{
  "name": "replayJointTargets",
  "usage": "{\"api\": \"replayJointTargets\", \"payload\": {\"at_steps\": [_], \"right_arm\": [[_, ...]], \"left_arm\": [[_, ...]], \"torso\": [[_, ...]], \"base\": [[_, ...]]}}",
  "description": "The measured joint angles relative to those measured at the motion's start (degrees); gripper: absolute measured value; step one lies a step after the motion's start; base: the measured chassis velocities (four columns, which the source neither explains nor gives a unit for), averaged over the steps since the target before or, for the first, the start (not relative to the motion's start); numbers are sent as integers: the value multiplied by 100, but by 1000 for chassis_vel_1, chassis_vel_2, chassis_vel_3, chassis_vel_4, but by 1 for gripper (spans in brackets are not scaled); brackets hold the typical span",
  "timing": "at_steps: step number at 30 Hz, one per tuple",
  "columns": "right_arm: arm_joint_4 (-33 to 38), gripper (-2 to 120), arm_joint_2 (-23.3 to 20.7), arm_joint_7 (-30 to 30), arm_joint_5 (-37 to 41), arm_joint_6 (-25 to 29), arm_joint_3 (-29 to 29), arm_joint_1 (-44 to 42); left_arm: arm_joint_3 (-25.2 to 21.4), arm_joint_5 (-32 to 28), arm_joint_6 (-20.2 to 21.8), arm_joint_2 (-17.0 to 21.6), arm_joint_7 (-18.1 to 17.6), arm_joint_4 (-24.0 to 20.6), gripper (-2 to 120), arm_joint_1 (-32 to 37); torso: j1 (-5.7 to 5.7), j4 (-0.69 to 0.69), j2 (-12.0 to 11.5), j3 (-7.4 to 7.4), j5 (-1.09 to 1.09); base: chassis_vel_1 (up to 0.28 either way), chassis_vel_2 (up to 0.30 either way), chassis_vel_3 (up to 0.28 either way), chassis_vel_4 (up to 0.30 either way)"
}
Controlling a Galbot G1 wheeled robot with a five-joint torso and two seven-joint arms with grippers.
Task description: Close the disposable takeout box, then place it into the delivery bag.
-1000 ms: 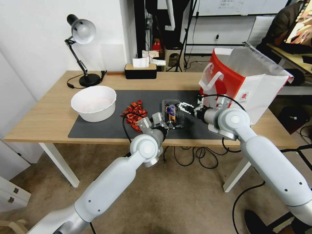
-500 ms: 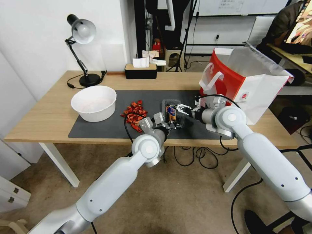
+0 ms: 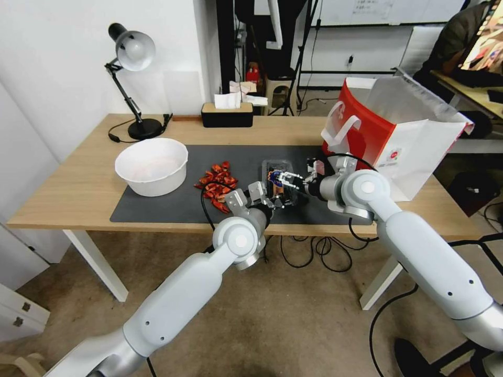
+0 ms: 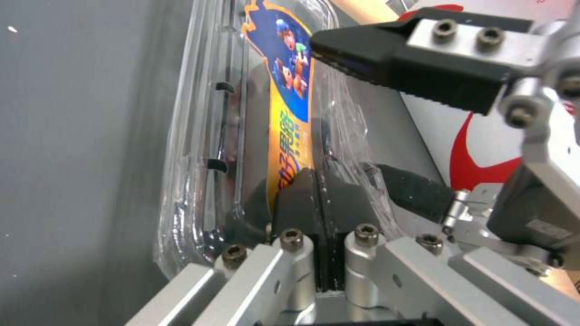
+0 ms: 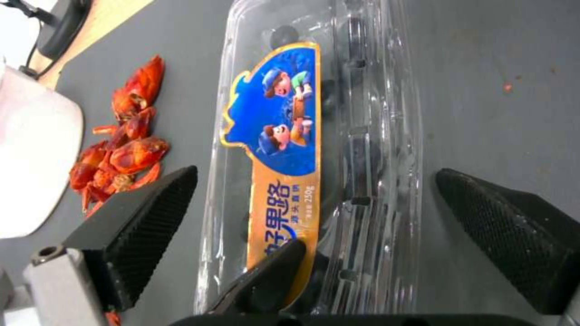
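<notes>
The disposable takeout box lies on the dark mat, small dark pieces inside, label up. The delivery bag stands open at its two o'clock. The left gripper reaches in from six o'clock, fingers pressed together on the box's near end. The right gripper comes from three o'clock, jaws spread wide, straddling the box without touching.
</notes>
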Motion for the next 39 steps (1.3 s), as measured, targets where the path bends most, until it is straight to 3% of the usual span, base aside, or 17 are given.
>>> {"api": "replayJointTargets", "payload": {"at_steps": [20,25,26,28,30,34,39], "right_arm": [[-117,96,159,-16,106,-61,-16,36],[-168,81,204,5,112,-19,-15,46],[-177,72,211,14,107,-7,-12,41],[-183,69,215,28,99,8,-8,32],[-194,57,216,56,90,28,4,16],[-198,43,212,88,84,59,5,10],[-198,30,209,107,79,80,12,10]], "left_arm": [[39,-2,-10,-34,2,24,0,-42],[37,-2,-15,-37,8,16,0,-43],[36,-2,-16,-38,8,17,0,-46],[36,-3,-16,-39,8,17,0,-49],[37,-3,-17,-40,10,18,0,-53],[46,-2,-20,-43,13,19,0,-57],[58,-2,-23,-45,13,18,0,-67]], "torso": [[0,-1,0,0,-1],[0,-2,0,0,-1],[0,-2,0,0,-1],[-1,-1,0,0,-1],[-1,-1,0,0,-1],[-1,1,0,1,1],[-1,0,0,0,0]], "base": [[0,0,0,0],[0,0,0,0],[0,0,0,0],[0,0,0,0],[0,0,0,0],[0,0,0,0],[0,0,0,0]]}}
